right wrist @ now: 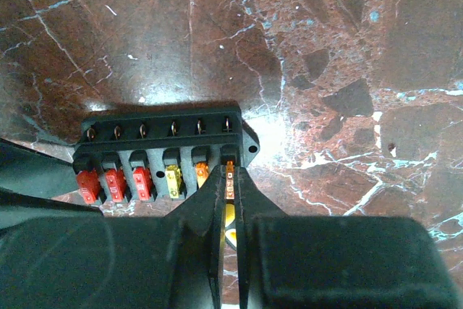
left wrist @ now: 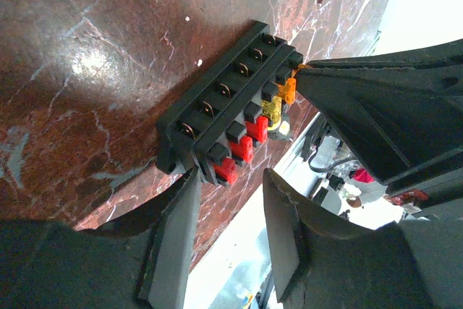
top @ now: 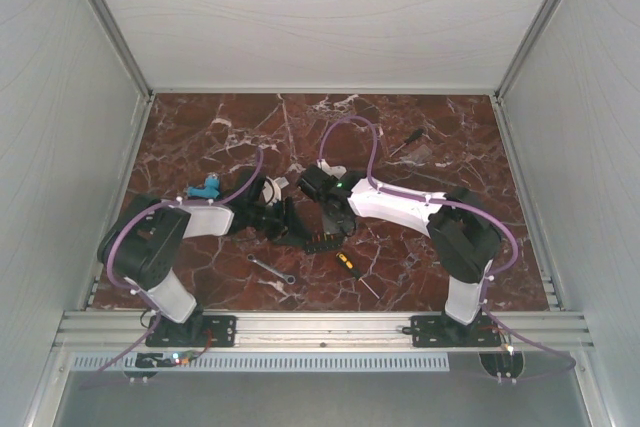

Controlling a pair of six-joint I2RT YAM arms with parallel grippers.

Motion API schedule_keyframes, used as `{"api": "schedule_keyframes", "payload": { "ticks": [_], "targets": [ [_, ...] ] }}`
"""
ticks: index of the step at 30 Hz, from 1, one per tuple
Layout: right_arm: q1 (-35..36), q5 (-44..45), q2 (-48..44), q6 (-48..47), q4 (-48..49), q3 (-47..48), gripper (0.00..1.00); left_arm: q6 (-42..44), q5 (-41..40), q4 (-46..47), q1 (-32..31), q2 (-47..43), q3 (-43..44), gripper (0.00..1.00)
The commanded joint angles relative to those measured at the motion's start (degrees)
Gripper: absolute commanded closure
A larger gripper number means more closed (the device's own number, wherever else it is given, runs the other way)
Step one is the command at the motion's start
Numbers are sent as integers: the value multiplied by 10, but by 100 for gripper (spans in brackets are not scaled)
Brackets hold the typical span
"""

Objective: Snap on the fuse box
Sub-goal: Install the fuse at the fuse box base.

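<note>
I've got the right gripper (right wrist: 228, 187) pinching the orange fuse (right wrist: 229, 174) in the fuse box (right wrist: 166, 132) end slot, left gripper (left wrist: 231, 177) open at the opposite end.

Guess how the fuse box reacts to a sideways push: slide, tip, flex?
Probably stiff: the fuse box looks like moulded plastic. Likely slides, lying flat on the glossy table. Tipping seems unlikely: it sits low and wide.
</note>
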Motion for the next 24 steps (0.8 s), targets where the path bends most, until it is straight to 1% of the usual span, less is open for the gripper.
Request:
{"api": "schedule_keyframes", "payload": {
  "ticks": [1, 24],
  "targets": [
    [4, 1, 25, 0, -4, -15, 100, 1, 5, 2, 2, 9, 10, 60],
    [-8, -28, 78, -4, -16, -60, 100, 4, 3, -3, 3, 9, 10, 60]
  ]
}}
